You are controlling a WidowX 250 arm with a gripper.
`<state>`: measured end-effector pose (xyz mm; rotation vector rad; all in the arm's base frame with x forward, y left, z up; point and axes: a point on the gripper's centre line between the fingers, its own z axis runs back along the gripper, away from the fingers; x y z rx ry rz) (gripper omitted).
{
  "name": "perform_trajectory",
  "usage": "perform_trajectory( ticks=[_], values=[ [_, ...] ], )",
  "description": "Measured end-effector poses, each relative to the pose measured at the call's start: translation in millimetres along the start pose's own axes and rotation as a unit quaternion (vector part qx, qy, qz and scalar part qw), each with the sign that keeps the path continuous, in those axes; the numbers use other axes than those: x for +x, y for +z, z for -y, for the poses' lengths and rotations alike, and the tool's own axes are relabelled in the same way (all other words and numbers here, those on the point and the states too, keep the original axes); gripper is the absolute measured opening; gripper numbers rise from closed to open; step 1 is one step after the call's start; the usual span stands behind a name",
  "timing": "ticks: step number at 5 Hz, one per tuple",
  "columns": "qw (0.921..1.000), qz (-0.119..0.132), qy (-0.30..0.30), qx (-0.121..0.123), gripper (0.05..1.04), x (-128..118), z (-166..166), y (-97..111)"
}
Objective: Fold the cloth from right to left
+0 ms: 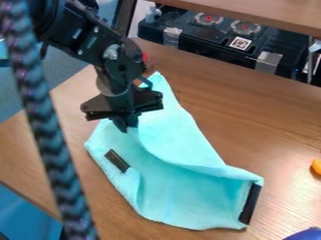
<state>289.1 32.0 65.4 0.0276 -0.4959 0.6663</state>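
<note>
Braided cord (48, 122) up front, then our pincer (127, 124) pinching the cloth (179, 192). Looks part-folded to us; finishing and flattening it remain.

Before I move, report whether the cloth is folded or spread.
Partly folded: the cloth has a flap whose curved edge runs from the claw toward the lower right, leaving part uncovered.

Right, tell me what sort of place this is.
Likely a robotics lab or workshop: a robot arm over a wooden table, black equipment cases behind it, and a braided cable hanging in front.
</note>
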Motion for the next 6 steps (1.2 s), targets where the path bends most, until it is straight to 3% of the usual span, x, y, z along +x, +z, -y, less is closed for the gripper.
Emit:
perform_trajectory(
  ticks=[1, 2, 3, 4, 6],
  values=[
    [0.9999, 0.009, -0.005, -0.002, 0.055, -2.4, -3.5, 3.4],
    [0.9992, 0.021, -0.006, -0.032, 0.056, -2.3, -5.5, 22.0],
    [0.9988, 0.013, -0.001, -0.048, 0.056, -3.2, -12.2, 33.5],
    [0.9988, -0.004, -0.006, -0.048, 0.056, -8.7, -13.0, 35.2],
    [0.9992, -0.033, 0.011, 0.021, 0.056, -23.4, -30.4, 14.3]
  ],
)
